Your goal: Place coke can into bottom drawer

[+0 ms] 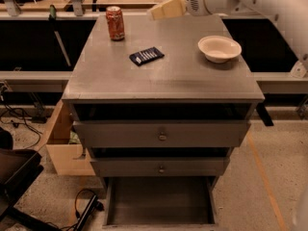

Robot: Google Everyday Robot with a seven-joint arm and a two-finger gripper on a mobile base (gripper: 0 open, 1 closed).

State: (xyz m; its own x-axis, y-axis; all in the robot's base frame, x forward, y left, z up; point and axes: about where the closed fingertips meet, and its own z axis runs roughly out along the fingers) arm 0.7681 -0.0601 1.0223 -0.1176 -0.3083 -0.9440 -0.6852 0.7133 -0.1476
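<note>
The coke can (115,23) stands upright at the back left of the grey cabinet top (163,76). My gripper (155,12) reaches in from the upper right on a white arm and hovers over the back of the top, a little right of the can and apart from it. The bottom drawer (160,202) is pulled out at floor level, a shallow grey tray with nothing in it that shows.
A dark flat packet (146,56) lies mid-top, right of the can. A pale bowl (219,48) sits at the right. Two knobbed drawers (161,135) are shut above the open one. A wooden box (65,146) and cables lie on the floor at left.
</note>
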